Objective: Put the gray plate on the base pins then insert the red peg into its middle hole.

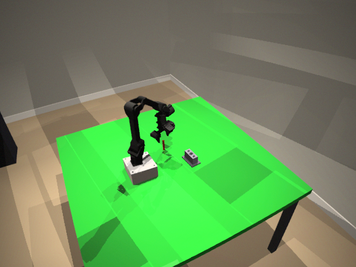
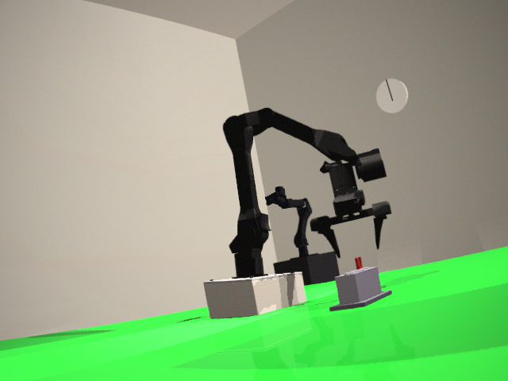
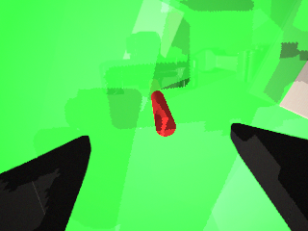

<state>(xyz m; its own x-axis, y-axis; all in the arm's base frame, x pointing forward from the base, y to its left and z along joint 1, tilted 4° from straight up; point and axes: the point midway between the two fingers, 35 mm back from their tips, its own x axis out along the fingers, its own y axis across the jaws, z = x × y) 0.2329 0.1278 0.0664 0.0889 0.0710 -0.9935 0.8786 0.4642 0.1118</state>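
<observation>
The red peg (image 1: 163, 144) (image 2: 358, 263) (image 3: 164, 115) stands upright on the table, between the arm's base and the gray assembly in the top view. My gripper (image 1: 163, 138) (image 2: 358, 252) (image 3: 161, 136) is wide open and empty, pointing down above the peg. In the wrist view the peg shows between the two fingers, touching neither. The gray plate (image 1: 189, 152) lies flat on its base (image 1: 187, 161) (image 2: 360, 304), its holes facing up. The exterior view shows the assembly in front of the peg's lower part. The pins' fit is too small to make out.
The arm's white mounting box (image 1: 145, 173) (image 2: 232, 300) (image 3: 298, 93) stands on the green table (image 1: 172, 212) near the peg. In the exterior view a second dark arm (image 2: 302, 223) on a dark box (image 2: 317, 268) stands in the background.
</observation>
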